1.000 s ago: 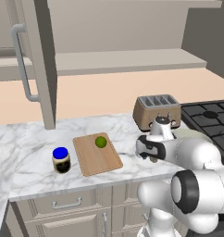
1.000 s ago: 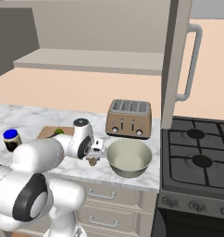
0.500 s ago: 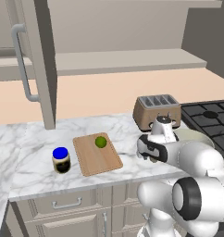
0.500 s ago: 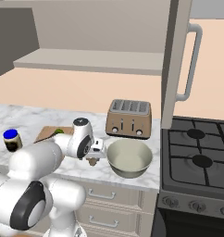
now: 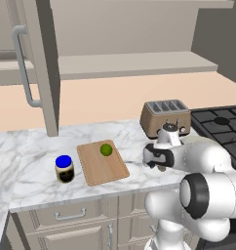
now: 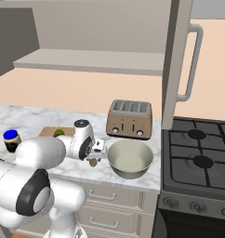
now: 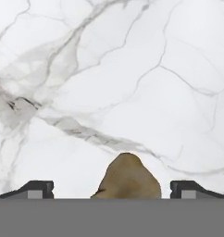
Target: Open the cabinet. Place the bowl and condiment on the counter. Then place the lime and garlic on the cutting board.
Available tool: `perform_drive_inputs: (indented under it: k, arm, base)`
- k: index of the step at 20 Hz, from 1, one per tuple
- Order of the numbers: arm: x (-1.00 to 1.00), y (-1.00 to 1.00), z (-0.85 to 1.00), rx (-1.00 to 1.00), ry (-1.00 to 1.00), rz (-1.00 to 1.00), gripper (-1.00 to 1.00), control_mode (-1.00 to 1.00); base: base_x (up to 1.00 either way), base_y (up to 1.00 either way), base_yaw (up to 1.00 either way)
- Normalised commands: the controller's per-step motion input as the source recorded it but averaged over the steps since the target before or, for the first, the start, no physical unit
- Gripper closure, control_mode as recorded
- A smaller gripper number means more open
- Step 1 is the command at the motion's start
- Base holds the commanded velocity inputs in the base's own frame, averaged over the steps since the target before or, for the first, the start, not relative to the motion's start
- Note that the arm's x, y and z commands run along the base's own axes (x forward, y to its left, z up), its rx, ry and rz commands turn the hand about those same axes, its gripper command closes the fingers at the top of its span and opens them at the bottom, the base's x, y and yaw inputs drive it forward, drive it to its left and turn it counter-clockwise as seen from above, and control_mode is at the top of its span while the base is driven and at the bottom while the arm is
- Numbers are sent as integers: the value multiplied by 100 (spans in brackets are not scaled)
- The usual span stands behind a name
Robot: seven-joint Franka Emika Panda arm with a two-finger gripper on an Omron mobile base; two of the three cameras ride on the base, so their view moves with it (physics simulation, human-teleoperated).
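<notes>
On the white marble worktop (image 5: 32, 161) the light-brown cutting board (image 5: 102, 163) lies flat, and the lime (image 5: 106, 149) sits on its far part. Just beside the board, on the side away from the stove, stands the condiment (image 5: 65, 168) with its blue lid, upright and directly on the marble. The bowl (image 6: 130, 158) rests on the worktop in front of the toaster (image 6: 130, 119), near the stove (image 6: 198, 160). Between the board and the bowl the gripper (image 6: 93, 160) points down, low over the marble. The garlic (image 7: 128, 177) is seen in the hand view between the two dark fingers (image 7: 36, 189), in the middle of the gap; the fingers stand spread apart and there is free space on both sides of the lump, so they are released and do not touch it. In the right base view the garlic shows as a small brown lump just under the hand, near the rim of the bowl; whether it rests on the marble or is a little above it I cannot tell. Above the worktop the cabinet (image 5: 37, 63) is open, with its door swung outward and its long silver handle (image 5: 23, 66) facing the room, and a bare shelf (image 5: 134, 63) is visible inside
</notes>
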Motion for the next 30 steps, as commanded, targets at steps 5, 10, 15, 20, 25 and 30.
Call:
perform_drive_inputs:
  k: [5,10,15,20,25,30]
  arm:
    - [0,0,-1,-11,0,-3,-100,-100]
    - [0,0,0,-6,1,-4,-100,-100]
    - [-4,-2,-17,0,3,-1,-100,-100]
    - [0,-2,-18,0,2,-1,-100,-100]
    - [0,-1,-2,0,4,0,100,-100]
    - [0,0,0,0,5,0,100,-100]
  base:
    - [0,0,0]
    - [0,0,0]
    - [0,0,0]
    - [0,0,0]
    - [0,0,0]
    - [0,0,0]
